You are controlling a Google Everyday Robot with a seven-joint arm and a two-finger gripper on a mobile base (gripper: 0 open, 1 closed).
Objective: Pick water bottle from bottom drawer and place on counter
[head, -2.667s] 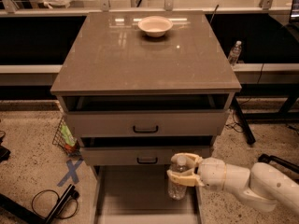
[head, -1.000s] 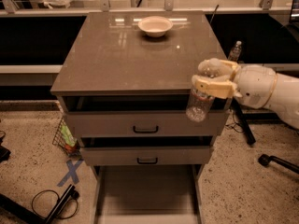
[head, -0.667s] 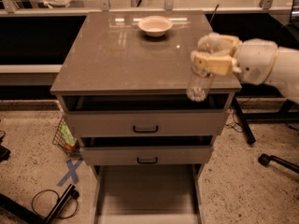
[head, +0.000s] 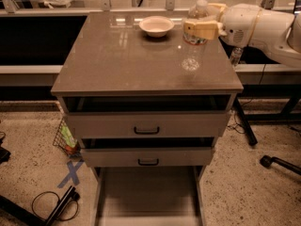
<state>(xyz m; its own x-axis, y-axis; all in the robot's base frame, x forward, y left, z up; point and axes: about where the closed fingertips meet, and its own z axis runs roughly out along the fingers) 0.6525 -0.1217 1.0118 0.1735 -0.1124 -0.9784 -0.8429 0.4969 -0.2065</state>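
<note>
We hold the bottle (head: 192, 51) in the gripper (head: 200, 19) over the right rear of the counter (head: 117, 60). The bowl (head: 156, 26) sits on the counter just left of the gripper. The bottom drawer (head: 148, 192) lies open well below and before it.

Speckled floor (head: 244, 182) bears a blue tape cross (head: 71, 174).

I saw the counter (head: 122, 62), flat and shiny brown. A small white bowl (head: 156, 26) sat on it, near the back edge. My gripper (head: 202, 19) was over the right back part, squeezing the water bottle (head: 192, 53). I could not tell if the bottle touched the top.
</note>
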